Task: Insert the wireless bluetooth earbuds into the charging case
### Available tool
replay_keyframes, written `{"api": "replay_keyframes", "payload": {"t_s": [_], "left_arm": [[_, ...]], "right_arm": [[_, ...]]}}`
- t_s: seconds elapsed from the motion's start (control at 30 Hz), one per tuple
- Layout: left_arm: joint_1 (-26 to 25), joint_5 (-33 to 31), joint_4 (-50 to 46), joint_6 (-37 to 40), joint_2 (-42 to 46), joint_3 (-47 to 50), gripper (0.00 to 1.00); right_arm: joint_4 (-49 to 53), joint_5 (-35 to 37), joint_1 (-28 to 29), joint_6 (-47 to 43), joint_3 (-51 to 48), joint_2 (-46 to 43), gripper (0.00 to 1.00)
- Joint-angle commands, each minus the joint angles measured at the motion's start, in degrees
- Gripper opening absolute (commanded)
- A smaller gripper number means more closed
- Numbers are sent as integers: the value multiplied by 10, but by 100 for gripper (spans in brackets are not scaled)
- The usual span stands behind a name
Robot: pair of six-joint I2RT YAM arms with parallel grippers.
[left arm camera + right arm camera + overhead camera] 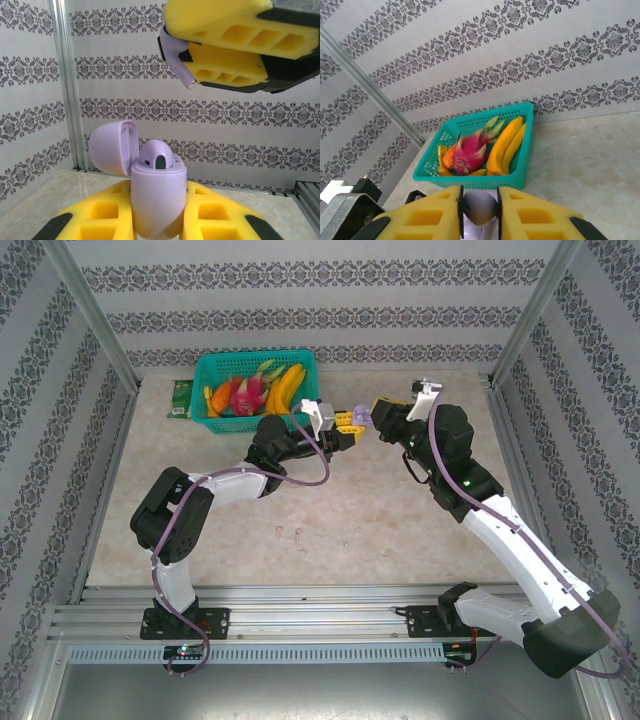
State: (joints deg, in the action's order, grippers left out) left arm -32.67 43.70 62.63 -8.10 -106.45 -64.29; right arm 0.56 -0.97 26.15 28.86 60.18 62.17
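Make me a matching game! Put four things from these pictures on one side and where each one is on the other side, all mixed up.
Things:
1. charging case
2. earbud outside the case
3. dragon fruit
4. green basket

Places:
A. pinched in the right claw
B. lying in the basket
C. held in the left claw, lid open
D. on the table, at its far edge

Pairs: 1-C, 2-A, 3-B, 4-D

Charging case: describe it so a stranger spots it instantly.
Look just right of the teal basket. There the left gripper clamps the charging case: a rounded lilac pod, lid flipped open, bulkier than the stemmed earbud opposite.
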Motion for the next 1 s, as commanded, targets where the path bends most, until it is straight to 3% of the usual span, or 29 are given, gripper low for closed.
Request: {"api": "replay_keyframes", "payload": {"t_s": [0.0,0.97], "left_arm": [[-8,1,43,-30,-9,-19,0],[-17,-3,60,-71,-16,-41,0]], "right_arm": [[-40,-11,7,-9,-17,-12,23],[-64,-14,9,11,-35,1,22]]}}
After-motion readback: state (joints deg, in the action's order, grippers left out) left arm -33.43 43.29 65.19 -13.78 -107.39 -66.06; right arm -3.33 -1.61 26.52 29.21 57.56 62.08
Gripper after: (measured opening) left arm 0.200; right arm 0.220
